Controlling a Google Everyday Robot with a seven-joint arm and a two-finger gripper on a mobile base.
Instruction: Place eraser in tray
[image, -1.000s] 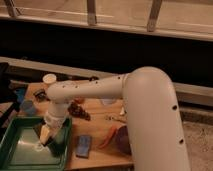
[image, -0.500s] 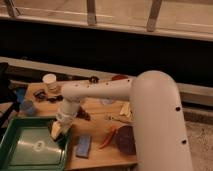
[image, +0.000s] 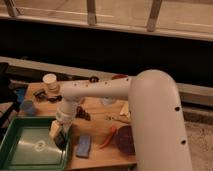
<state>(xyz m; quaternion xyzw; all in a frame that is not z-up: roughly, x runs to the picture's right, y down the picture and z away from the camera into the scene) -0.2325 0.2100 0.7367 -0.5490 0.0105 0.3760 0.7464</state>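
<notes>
- Eraser, small dark near-black oblong block (image: 61, 141): shows as a dark patch right under the gripper, just inside the right rim of the tray, at about 3 o'clock from the tray's pale centre mark (image: 39, 145). It's partly hidden, so I can't tell whether it rests on the tray floor.
- Two-finger pale gripper (image: 59, 132) on the white robot arm (image: 95, 91): hangs at the tray's right edge, pointing down. Can't tell whether it's clamped on the block or has let go.
- Large shallow green plastic rectangular tray (image: 20, 152): at the lower left of the wooden table (image: 100, 157), nothing else seen in it.
- Change: one second ago the gripper was low over the tray's middle, near the pale mark. Half a second ago it had lifted and swung towards 3 o'clock. Now it sits about there, a touch lower.
- Meaning (judgement): the block is already within the tray's outline, so placing looks nearly done or just done. What's left is a lift clear.
- Risk: it's so close to the rim that the block could catch the edge.
- Blue rectangular sponge-like pad (image: 83, 147): on the table at 3 o'clock of the tray, just outside it, apart from the gripper.
</notes>
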